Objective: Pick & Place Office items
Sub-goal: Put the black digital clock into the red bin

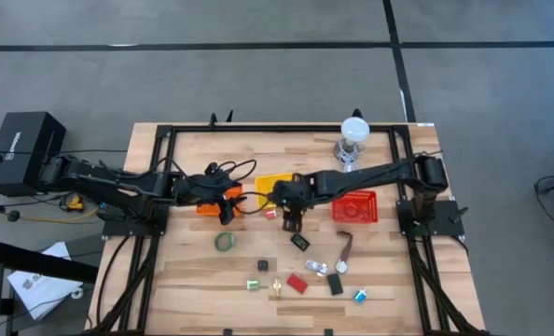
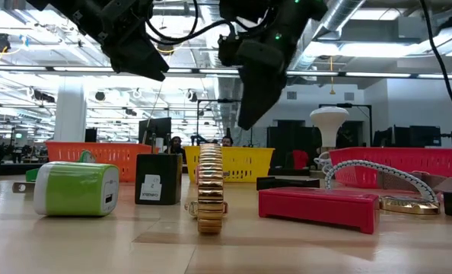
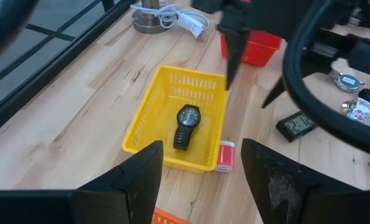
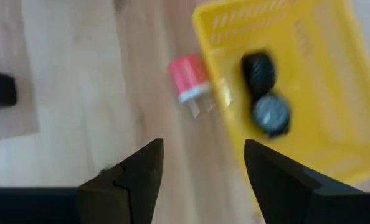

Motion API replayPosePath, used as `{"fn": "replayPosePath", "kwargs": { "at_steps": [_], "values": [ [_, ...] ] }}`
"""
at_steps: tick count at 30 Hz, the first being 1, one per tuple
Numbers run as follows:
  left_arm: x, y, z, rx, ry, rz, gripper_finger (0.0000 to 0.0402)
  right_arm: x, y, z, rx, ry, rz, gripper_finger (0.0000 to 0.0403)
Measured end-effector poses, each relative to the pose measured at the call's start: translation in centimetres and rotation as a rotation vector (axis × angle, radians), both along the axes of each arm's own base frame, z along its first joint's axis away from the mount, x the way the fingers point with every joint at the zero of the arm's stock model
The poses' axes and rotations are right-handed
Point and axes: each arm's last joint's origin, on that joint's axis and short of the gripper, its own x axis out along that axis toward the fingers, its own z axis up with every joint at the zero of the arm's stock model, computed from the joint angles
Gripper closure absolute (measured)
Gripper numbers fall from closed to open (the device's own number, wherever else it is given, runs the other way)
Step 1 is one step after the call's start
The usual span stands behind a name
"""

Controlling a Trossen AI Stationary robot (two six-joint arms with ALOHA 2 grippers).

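Left hand [image 1: 226, 207] hangs over the tabletop [image 1: 193, 280] beside the orange bin [image 1: 209, 207], fingers spread, holding nothing. Just right of it sits the yellow bin [image 3: 149, 118] with a black watch [image 3: 186, 124] inside and a small red-and-white plug [image 3: 225, 155] lying outside its wall. Right hand [image 1: 291, 220], also spread and empty, hovers well above the table, to the front right of that plug [image 4: 188, 78].
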Motion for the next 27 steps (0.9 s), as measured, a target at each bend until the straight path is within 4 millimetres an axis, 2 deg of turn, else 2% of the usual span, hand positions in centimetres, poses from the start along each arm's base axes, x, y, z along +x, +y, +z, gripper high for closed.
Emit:
{"fn": "replayPosePath", "kwargs": {
  "at_steps": [9, 14, 17, 22, 24, 27],
  "values": [
    [0.0, 0.0, 0.0, 0.000, 0.000, 0.001, 0.0188, -1.5, 4.2, -0.5, 0.116, 0.092, -0.157, 0.0187],
    [0.0, 0.0, 0.0, -0.001, -0.001, 0.001, 0.0188, -1.6, 5.5, -0.5, 0.189, 0.070, -0.326, 0.0188],
    [0.0, 0.0, 0.0, -0.002, -0.001, 0.001, 0.0188, -1.5, 6.1, -1.3, 0.209, 0.078, -0.405, 0.0188],
    [0.0, 0.0, 0.0, -0.002, -0.003, 0.002, 0.0188, -1.3, 7.3, -2.5, 0.216, 0.099, -0.404, 0.0188],
    [0.0, 0.0, 0.0, -0.002, -0.004, 0.002, 0.0188, -0.6, 7.8, -2.9, 0.239, 0.064, -0.402, 0.0188],
    [0.1, 0.0, 0.1, -0.003, -0.009, 0.002, 0.0188, -1.2, 8.0, -3.6, 0.214, 0.120, -0.401, 0.0188]
  ]
}}
